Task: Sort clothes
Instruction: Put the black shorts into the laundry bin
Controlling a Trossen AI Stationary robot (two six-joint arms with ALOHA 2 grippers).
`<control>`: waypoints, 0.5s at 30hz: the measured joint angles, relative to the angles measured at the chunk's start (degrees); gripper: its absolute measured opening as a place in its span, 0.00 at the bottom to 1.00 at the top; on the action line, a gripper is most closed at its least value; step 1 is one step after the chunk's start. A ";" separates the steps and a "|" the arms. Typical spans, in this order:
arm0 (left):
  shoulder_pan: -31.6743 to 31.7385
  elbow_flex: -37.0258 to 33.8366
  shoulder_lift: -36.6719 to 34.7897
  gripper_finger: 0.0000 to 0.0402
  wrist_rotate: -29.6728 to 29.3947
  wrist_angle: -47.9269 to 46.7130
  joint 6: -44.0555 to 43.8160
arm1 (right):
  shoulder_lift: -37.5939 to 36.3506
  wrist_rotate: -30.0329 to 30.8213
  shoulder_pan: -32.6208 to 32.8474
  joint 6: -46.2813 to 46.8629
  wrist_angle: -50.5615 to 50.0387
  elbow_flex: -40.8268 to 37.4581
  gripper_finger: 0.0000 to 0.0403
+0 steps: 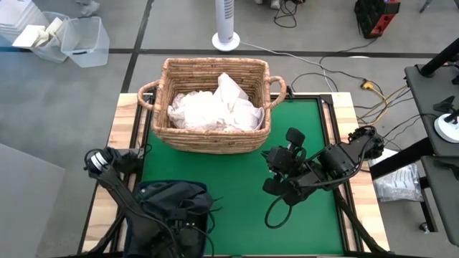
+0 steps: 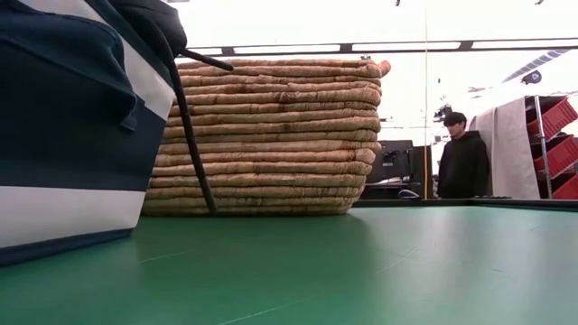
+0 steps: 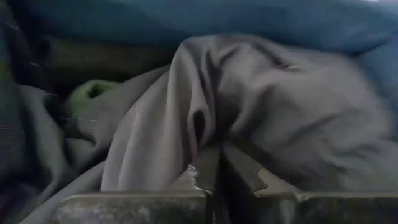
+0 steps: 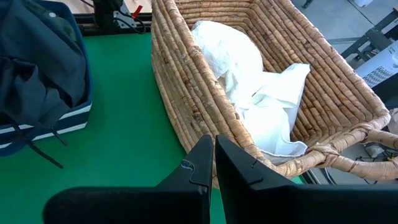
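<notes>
White clothes lie piled inside the tan wicker basket at the table's far side. Dark clothes fill the navy bin at the near left corner; a dark cord hangs over its wall. My left gripper points steeply down into the bin, shut on a dark grey garment. My right gripper hangs shut and empty above the green mat, on the near right side of the basket. My left gripper pinches a fold of the dark grey garment between its two fingertips, coming from above and slanting down. Creases in the cloth run together at the fingertips. The garment bulges ahead of the fingers inside the bin; one layer or several, I cannot tell.
The basket's handles stick out at both ends. Open green mat lies between the bin and my right arm. A cable loops in the air from the right arm. A person stands in the room beyond the table.
</notes>
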 joint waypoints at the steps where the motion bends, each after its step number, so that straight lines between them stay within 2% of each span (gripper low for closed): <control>1: 0.00 0.69 -0.34 0.00 -0.02 -0.36 -0.16 | 0.00 0.00 0.00 0.00 0.00 0.00 0.03; 7: -0.07 7.04 -0.93 0.00 0.02 -4.96 -0.37 | 0.00 0.02 0.00 0.00 0.00 0.00 0.03; 15: -0.75 19.06 -0.98 0.00 1.52 -21.34 -3.63 | 0.00 0.02 0.00 0.00 0.02 0.00 0.03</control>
